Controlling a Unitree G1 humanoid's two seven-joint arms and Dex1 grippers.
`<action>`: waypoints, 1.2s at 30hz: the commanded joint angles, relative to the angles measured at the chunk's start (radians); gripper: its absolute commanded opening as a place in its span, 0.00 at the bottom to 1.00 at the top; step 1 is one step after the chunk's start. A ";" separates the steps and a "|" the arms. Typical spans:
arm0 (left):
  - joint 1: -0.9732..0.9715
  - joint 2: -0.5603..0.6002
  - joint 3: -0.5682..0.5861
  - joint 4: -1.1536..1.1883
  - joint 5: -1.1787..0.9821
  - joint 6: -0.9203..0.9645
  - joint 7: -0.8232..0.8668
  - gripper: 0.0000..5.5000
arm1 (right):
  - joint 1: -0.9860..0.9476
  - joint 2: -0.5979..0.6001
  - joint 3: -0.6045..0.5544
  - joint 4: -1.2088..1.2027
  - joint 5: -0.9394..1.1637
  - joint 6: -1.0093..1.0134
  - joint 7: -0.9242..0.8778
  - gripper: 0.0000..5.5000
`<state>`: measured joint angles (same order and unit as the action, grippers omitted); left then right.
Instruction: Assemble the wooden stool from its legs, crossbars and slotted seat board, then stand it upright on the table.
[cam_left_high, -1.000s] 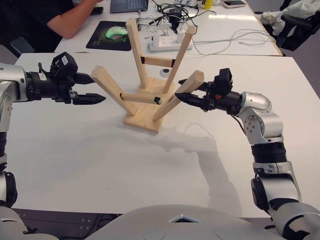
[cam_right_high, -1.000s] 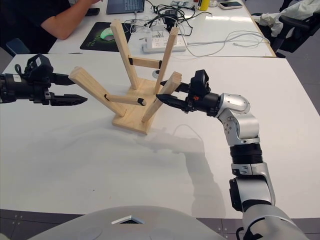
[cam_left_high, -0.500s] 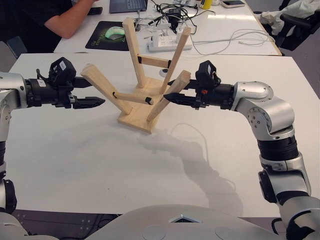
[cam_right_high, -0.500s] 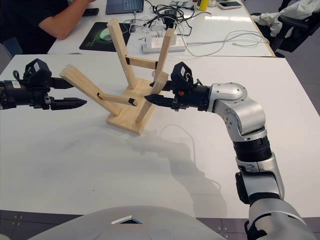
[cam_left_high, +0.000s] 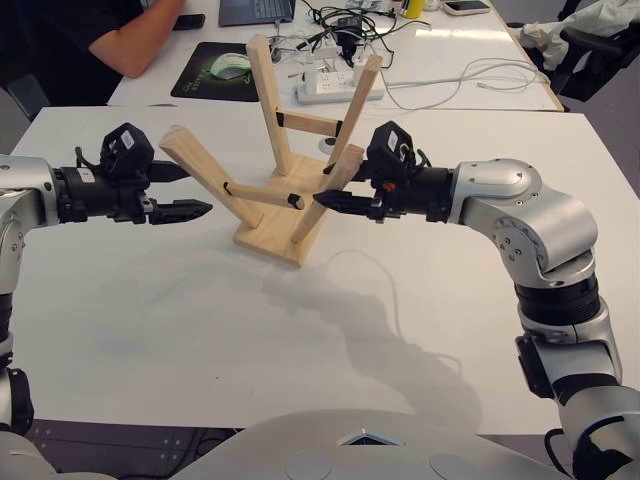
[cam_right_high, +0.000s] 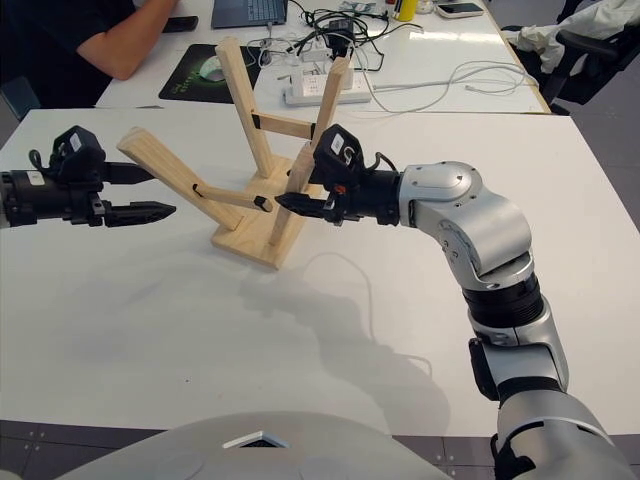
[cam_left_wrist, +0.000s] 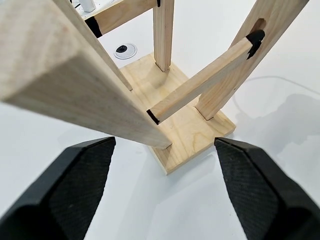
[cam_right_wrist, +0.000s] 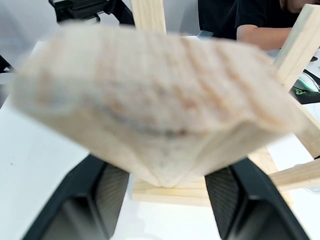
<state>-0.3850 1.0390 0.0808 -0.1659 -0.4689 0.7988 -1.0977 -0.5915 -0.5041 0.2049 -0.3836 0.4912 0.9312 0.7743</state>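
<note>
White counter (cam_left_high: 200, 330) carries stool (cam_left_high: 285, 195), upside down, toward far middle. Seat board (cam_left_high: 270, 245) down on counter, four legs splayed upward. Right gripper (cam_left_high: 335, 185) at top end of right near leg (cam_left_high: 322, 208): fingers spread, one on each side of leg, contact unclear. Left gripper (cam_left_wrist: 165, 142) at left near leg (cam_left_high: 205, 175): fingers spread wide, leg just beyond their tips. Front crossbar (cam_left_high: 265, 195) is attached to left near leg only. Rear crossbar (cam_left_high: 312, 123) joins far pair.

Both arms are extending over the table, their grippers pointing inward toward each other. The left gripper (cam_left_high: 197, 190) is holding its fingers (cam_left_wrist: 80, 185) spread wide apart. The right gripper (cam_left_high: 335, 186) is pointing leftward with the elbow bending.
</note>
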 joint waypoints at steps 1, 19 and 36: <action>0.025 0.005 0.023 -0.019 -0.008 0.010 0.016 0.67 | 0.014 0.040 0.038 -0.041 0.021 0.065 -0.044 0.38; 0.040 0.003 0.032 -0.038 -0.031 0.023 0.041 0.67 | 0.042 0.092 0.151 -0.085 -0.086 0.002 -0.187 0.38; -0.018 -0.064 0.008 -0.126 -0.079 0.091 0.109 0.67 | -0.123 0.084 0.217 0.068 -0.122 -0.017 -0.113 0.38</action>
<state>-0.3460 1.0327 0.1197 -0.2220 -0.4879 0.8707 -0.9825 -0.7019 -0.4296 0.3957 -0.3771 0.4082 0.9082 0.6631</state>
